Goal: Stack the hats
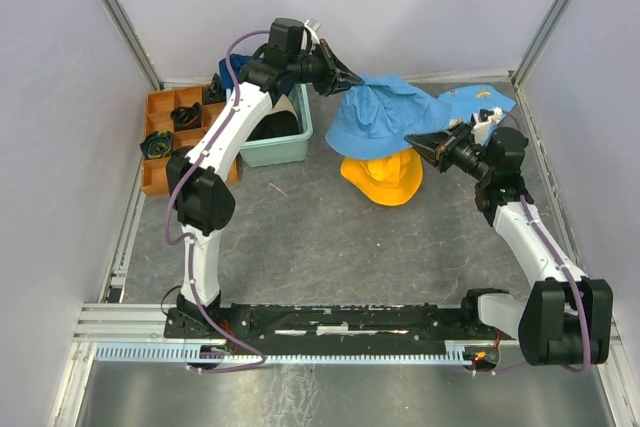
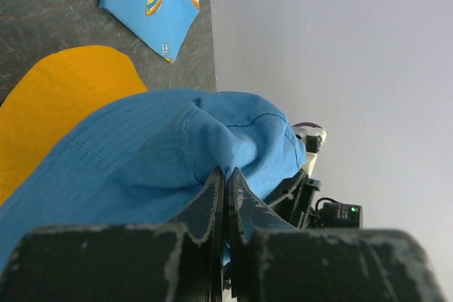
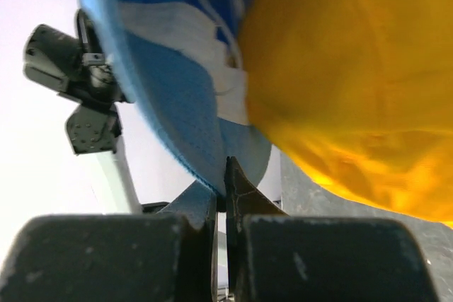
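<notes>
A light blue hat [image 1: 385,114] hangs in the air between my two grippers, above a yellow-orange hat [image 1: 383,177] that lies on the table. My left gripper [image 1: 343,79] is shut on the blue hat's crown, at its far left; the left wrist view shows it [image 2: 226,172] pinching the fabric [image 2: 141,167], with the yellow-orange hat [image 2: 56,104] below. My right gripper [image 1: 425,140] is shut on the near right brim. In the right wrist view it [image 3: 221,167] pinches the brim [image 3: 170,118] beside the yellow-orange hat [image 3: 354,83]. The black and navy hats are at the back left.
A mint-green tub [image 1: 282,132] stands at the back left, partly under my left arm. An orange compartment tray [image 1: 175,137] with small items is left of it. A flat light-blue printed cloth [image 1: 480,99] lies at the back right. Walls enclose the table.
</notes>
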